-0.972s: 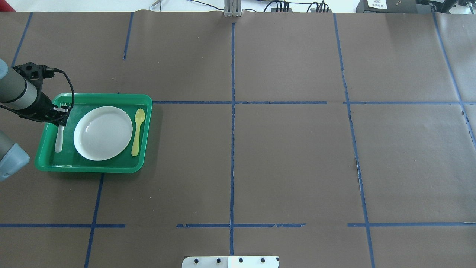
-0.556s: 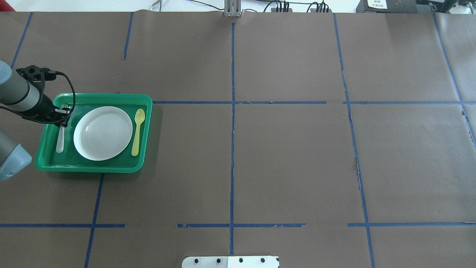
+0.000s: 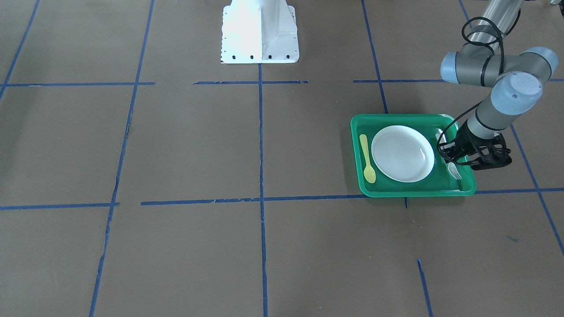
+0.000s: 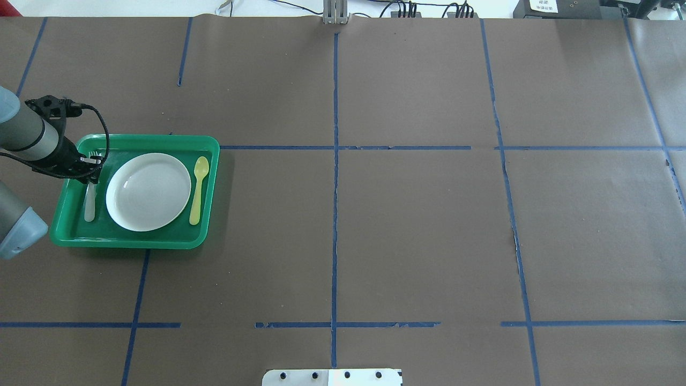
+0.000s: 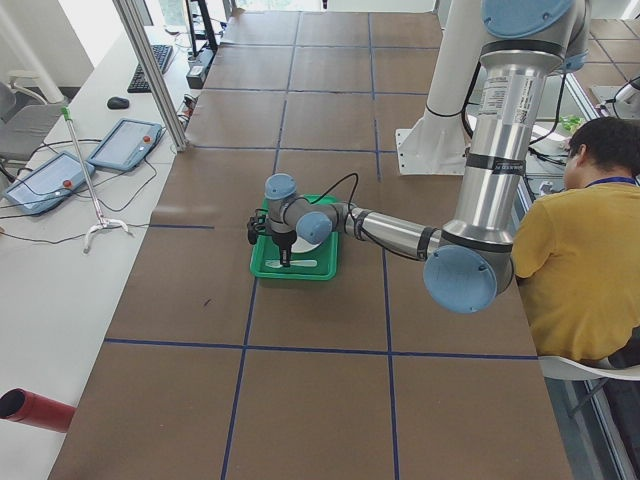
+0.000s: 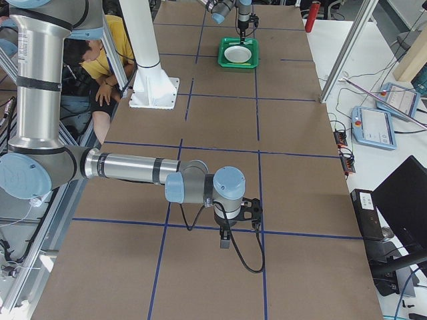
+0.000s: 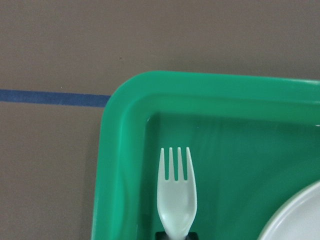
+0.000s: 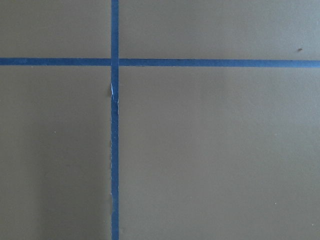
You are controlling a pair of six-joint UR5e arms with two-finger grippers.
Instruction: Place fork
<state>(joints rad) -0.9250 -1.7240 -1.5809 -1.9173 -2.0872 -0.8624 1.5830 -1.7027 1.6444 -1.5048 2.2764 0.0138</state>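
Note:
The pale whitish fork (image 4: 89,206) lies lengthwise in the green tray (image 4: 161,138), between the tray's left wall and the white plate (image 4: 148,192). My left gripper (image 4: 91,172) is low over the tray and shut on the fork's neck just behind the tines. In the left wrist view the fork's tines (image 7: 176,200) point at the tray's corner (image 7: 115,150), with a dark fingertip at its neck. In the front view the fork (image 3: 455,171) shows below the left gripper (image 3: 449,154). My right gripper (image 6: 225,241) hangs over bare table; I cannot tell its state.
A yellow spoon (image 4: 198,187) lies in the tray on the plate's other side. The table is brown paper with blue tape lines (image 4: 335,161). The robot's white base plate (image 3: 260,31) stands at the table's near middle. A person in yellow (image 5: 575,250) sits beside the robot.
The fork's handle has shifted slightly toward the plate, and my left forearm has moved a little to the right. The gripper stays on the fork.

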